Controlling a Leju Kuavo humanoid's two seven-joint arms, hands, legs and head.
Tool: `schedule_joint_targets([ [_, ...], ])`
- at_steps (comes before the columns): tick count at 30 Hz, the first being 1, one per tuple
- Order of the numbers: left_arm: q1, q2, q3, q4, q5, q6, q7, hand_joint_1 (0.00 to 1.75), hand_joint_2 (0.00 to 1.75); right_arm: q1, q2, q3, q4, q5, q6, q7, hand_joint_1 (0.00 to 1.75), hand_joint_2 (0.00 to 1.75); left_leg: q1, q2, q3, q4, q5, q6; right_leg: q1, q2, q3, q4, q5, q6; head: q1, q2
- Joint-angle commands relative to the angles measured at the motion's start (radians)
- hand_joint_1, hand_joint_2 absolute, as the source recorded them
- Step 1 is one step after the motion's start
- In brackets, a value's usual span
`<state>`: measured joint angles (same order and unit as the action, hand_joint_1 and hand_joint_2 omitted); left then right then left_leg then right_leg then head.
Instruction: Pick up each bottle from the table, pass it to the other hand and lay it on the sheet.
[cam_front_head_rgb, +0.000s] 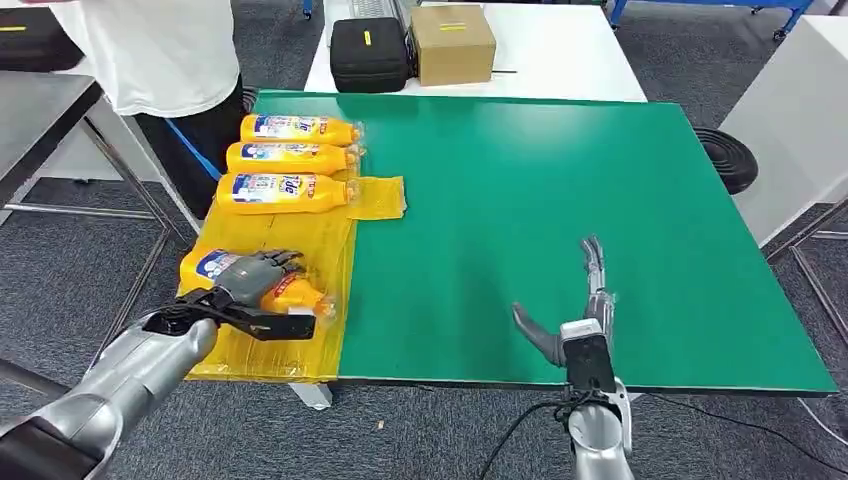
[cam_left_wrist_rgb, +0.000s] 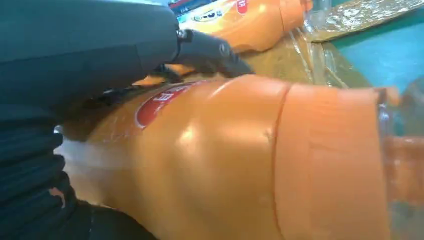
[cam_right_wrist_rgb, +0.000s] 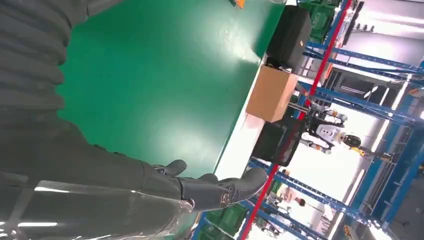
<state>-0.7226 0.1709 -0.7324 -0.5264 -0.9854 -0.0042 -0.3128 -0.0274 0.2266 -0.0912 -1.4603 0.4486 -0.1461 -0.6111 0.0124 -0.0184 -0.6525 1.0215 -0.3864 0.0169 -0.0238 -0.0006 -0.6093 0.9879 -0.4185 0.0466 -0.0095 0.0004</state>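
Note:
Three orange bottles lie side by side on the yellow sheet at the table's left edge: one at the back, one in the middle, one nearer. A further orange bottle lies on the near part of the sheet under my left hand, whose fingers wrap over it. In the left wrist view that bottle is very close, with dark fingers over its side. My right hand hovers open over the green table, holding nothing; its fingers are spread.
A person in a white shirt stands at the table's far left corner. A black case and a cardboard box sit on the white table behind. A black round object lies on the floor at the right.

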Motion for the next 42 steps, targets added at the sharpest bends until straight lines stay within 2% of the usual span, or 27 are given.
schedule_joint_targets([
  [1,-0.022,0.005,-0.082,0.083,0.002,-0.067,-0.018,0.00,1.75,-0.042,-0.010,0.003,0.087,-0.004,-0.005,0.002,0.00,1.75,0.000,0.004,0.003,-0.001,-0.001,0.000,0.001,0.003,0.002,-0.002,0.000,-0.002,0.000,0.000],
  [13,-0.025,0.020,-0.115,0.074,0.010,-0.103,-0.022,0.00,1.75,-0.028,-0.005,-0.009,0.067,-0.007,-0.013,0.004,0.00,1.75,0.000,0.005,0.005,-0.002,-0.002,-0.001,0.001,0.003,0.004,-0.002,0.000,-0.003,0.000,0.000],
  [19,-0.053,0.047,-0.175,0.063,0.004,-0.207,-0.053,0.00,1.75,-0.032,-0.006,-0.015,0.079,-0.009,-0.013,0.003,0.00,1.75,0.001,0.005,0.005,-0.002,-0.002,-0.001,0.001,0.003,0.004,-0.002,0.000,-0.003,0.000,0.000],
  [24,-0.057,0.054,-0.191,0.059,0.009,-0.227,-0.059,0.00,1.75,-0.039,-0.008,-0.015,0.085,-0.011,-0.014,0.003,0.00,1.75,0.000,0.007,0.006,-0.002,-0.003,-0.002,0.001,0.005,0.004,-0.003,0.000,-0.003,0.000,0.000],
  [42,-0.053,0.082,-0.200,0.030,0.047,-0.224,-0.067,0.00,1.75,-0.039,-0.011,-0.014,0.091,-0.015,-0.017,0.000,0.00,1.75,0.000,0.007,0.005,-0.002,-0.003,-0.002,0.001,0.005,0.003,-0.002,0.000,-0.003,0.000,0.000],
])
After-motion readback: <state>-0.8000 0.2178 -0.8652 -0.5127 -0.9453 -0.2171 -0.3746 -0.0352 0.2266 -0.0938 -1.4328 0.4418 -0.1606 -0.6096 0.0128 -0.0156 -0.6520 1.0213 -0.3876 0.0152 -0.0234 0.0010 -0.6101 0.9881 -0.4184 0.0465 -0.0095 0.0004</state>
